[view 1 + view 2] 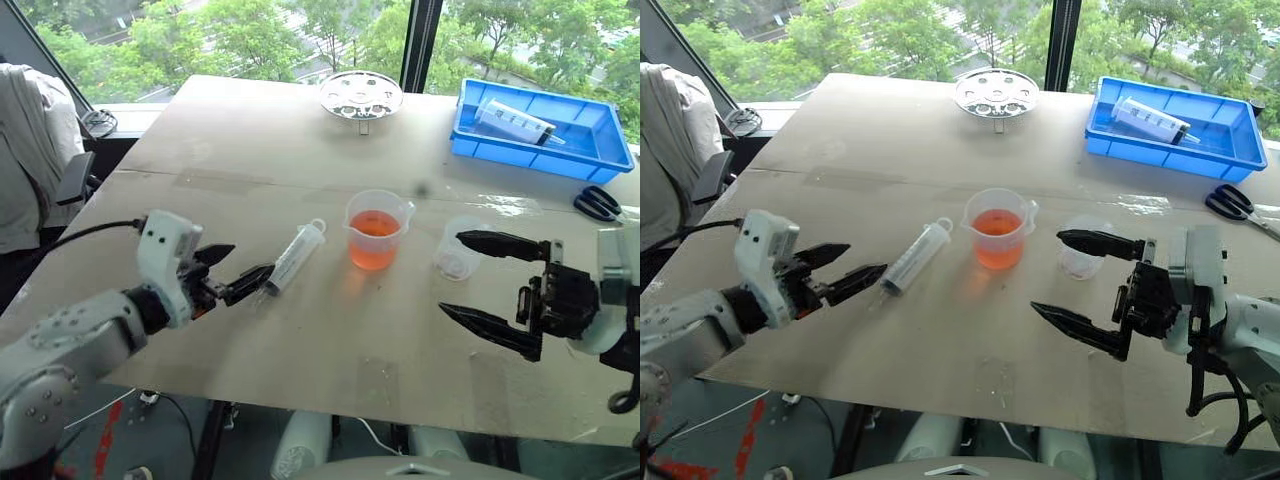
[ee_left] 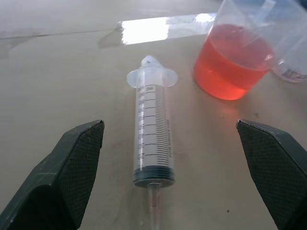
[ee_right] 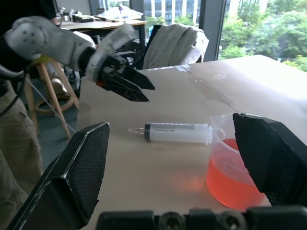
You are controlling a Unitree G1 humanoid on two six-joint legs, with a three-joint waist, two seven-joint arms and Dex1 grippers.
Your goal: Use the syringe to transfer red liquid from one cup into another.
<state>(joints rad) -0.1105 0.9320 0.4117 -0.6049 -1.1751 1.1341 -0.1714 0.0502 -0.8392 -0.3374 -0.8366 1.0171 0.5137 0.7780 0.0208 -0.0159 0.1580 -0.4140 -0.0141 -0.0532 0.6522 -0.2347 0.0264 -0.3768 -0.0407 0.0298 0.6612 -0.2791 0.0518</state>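
The syringe (image 1: 296,256) lies flat on the table, its narrow tip towards my left gripper (image 1: 252,258) and its plunger end towards the beaker. That gripper is open, and the syringe's tip end lies ahead of its fingers (image 2: 72,167) and below them. The one cup, a handled clear beaker (image 1: 377,215), holds the red liquid (image 1: 375,242). Just to its right stands another cup (image 1: 457,256), small and clear. My right gripper (image 1: 451,273) is open beside that small cup, with nothing between its fingers; its upper fingertip is well above the cup's height.
A blue tray (image 1: 600,160) at the back right holds a thicker syringe (image 1: 513,122). Black scissors (image 1: 598,203) lie in front of the tray. A round metal disc (image 1: 361,95) stands at the back centre. A grey garment (image 1: 25,150) hangs beyond the table's left edge.
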